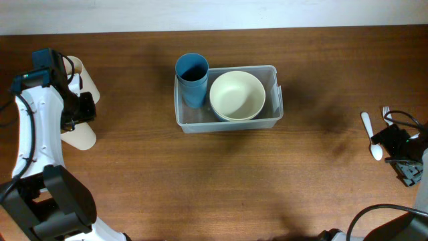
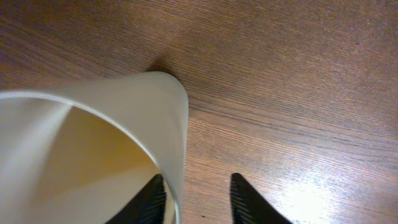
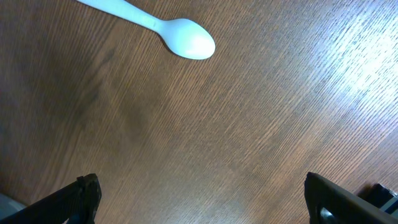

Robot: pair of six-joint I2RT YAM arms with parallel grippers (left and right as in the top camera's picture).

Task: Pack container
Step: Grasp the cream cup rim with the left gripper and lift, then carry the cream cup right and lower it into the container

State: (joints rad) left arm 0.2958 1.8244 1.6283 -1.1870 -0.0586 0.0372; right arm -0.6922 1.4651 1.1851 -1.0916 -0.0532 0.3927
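In the upper centre, the container (image 1: 274, 115): a clear bin that stands on the tabletop (image 1: 214, 184), its long side across the frame.
Inside, left end: a blue cup (image 1: 192, 80), upright, with its rim above the wall of the bin.
Inside, right part: a cream bowl (image 1: 237, 95), open side up, just beside the blue cup.
Left edge of the frame: a cream cup (image 2: 93, 124) that lies on its side, well apart from the bin.
Left jaws: narrow, with the cup wall between them. One finger (image 2: 149, 202) is at the wall and the other is a little apart. I cannot tell if they grip it.
Right edge: a white spoon (image 3: 186, 38) lies flat on the wood.
Right jaws: wide, holding nothing, near the spoon but not touching it.
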